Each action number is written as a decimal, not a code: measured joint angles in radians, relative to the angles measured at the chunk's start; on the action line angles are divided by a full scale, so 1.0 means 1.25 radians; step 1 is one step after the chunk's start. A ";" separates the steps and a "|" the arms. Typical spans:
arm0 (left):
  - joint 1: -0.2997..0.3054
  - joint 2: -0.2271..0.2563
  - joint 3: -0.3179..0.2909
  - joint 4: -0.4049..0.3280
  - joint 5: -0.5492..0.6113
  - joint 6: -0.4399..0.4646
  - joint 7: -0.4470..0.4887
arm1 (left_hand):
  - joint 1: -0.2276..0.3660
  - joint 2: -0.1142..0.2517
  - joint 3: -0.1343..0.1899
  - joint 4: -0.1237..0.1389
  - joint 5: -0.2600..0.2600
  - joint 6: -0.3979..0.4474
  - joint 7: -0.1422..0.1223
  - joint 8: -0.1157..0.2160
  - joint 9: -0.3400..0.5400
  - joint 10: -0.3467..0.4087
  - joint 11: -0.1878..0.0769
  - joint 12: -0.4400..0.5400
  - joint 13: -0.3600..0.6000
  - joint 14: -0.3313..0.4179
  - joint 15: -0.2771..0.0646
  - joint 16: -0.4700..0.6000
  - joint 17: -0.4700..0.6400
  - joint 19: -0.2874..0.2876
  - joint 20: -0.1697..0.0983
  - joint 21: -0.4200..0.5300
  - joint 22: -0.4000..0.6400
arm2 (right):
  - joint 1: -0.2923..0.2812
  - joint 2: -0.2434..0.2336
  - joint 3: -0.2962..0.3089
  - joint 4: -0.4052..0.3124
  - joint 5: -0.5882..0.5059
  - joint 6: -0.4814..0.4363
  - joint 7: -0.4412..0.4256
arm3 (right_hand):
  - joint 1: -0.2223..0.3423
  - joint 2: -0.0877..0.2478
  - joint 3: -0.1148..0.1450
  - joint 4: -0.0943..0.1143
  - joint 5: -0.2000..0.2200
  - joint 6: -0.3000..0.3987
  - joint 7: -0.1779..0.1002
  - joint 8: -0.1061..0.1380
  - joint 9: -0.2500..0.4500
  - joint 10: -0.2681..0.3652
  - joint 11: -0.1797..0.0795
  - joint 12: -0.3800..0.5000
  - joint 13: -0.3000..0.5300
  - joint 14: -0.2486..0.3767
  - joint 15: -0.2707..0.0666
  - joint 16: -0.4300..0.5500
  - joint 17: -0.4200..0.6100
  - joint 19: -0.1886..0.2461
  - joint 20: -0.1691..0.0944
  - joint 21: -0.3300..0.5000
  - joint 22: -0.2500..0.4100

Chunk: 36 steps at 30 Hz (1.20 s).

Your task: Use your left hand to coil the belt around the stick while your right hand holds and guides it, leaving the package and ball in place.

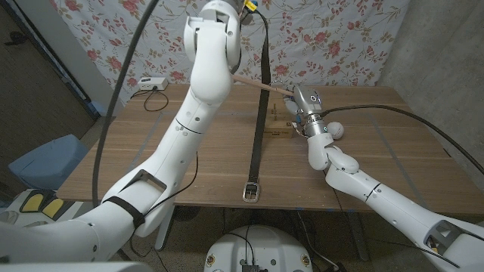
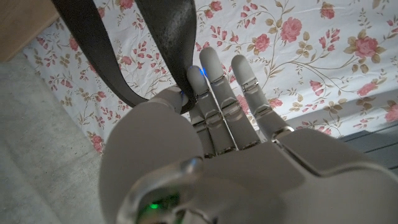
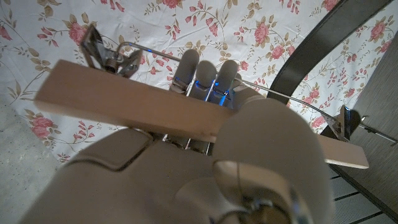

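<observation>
Where it hangs: belt, a dark flat strap, matte and leathery, drops from the raised left hand at the top of the head view down to the wooden table.
Belt axis: long axis runs from the far side of the table toward the near edge, almost straight, with the metal buckle lying on the wood just inside the near edge.
Belt in left wrist view: the strap folds into a loop and passes between the thumb and the fingers.
Left hand: it pinches the belt at the fold; the other fingers reach out straight and close together, smooth grey plastic.
Stick: pale, flat, squared wooden slat, held well above the table, slanting from the right hand toward the left arm and crossing the belt.
Stick in right wrist view: light wood with straight edges and a metal rod with clips, lying across the hand.
Right hand: it grips the stick, thumb over the slat, fingers curled behind it.
Ball: white, round, smooth, on the table just beside the right wrist.
Package: a small brown boxy thing sits by the belt under the right hand; too hidden to tell more.
Backdrop: white cloth with a red rose print.
</observation>
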 measured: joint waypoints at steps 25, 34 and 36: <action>-0.006 -0.045 -0.034 -0.099 -0.184 0.152 -0.091 | 0.008 0.006 0.014 -0.019 -0.056 -0.010 0.010 0.020 0.000 0.010 0.010 -0.019 0.000 0.007 -0.001 0.003 0.032 0.005 0.007 0.041 0.004 | 0.037 0.016 -0.025 0.049 0.025 0.003 -0.022 | 0.001 -0.001 0.003 0.003 -0.001 0.000 0.000 -0.005 -0.001 0.004 0.004 0.000 0.000 -0.004 0.004 0.006 0.000 0.000 0.000 0.005 0.000; -0.006 -0.043 -0.039 -0.104 -0.224 0.198 -0.174 | 0.012 0.003 0.014 -0.026 -0.069 -0.014 0.014 0.029 0.000 0.014 0.015 -0.019 -0.001 0.009 0.000 0.003 0.032 0.005 0.007 0.050 0.004 | 0.037 0.028 -0.007 0.052 0.029 0.002 -0.042 | 0.001 -0.001 0.003 0.003 0.005 0.000 0.000 -0.008 0.000 0.004 0.004 0.000 0.000 -0.004 0.004 0.009 0.000 0.000 0.000 0.008 -0.002; -0.001 -0.029 -0.041 -0.114 -0.234 0.207 -0.186 | 0.013 0.003 0.012 -0.029 -0.073 -0.014 0.014 0.029 0.000 0.016 0.016 -0.019 -0.004 0.012 -0.003 0.003 0.032 0.005 0.007 0.050 0.004 | 0.037 0.031 -0.003 0.054 0.037 -0.004 -0.081 | 0.001 -0.001 0.003 0.003 0.006 0.000 0.000 -0.009 0.002 0.004 0.004 0.000 0.000 -0.004 0.004 0.009 0.000 0.000 0.000 0.008 -0.004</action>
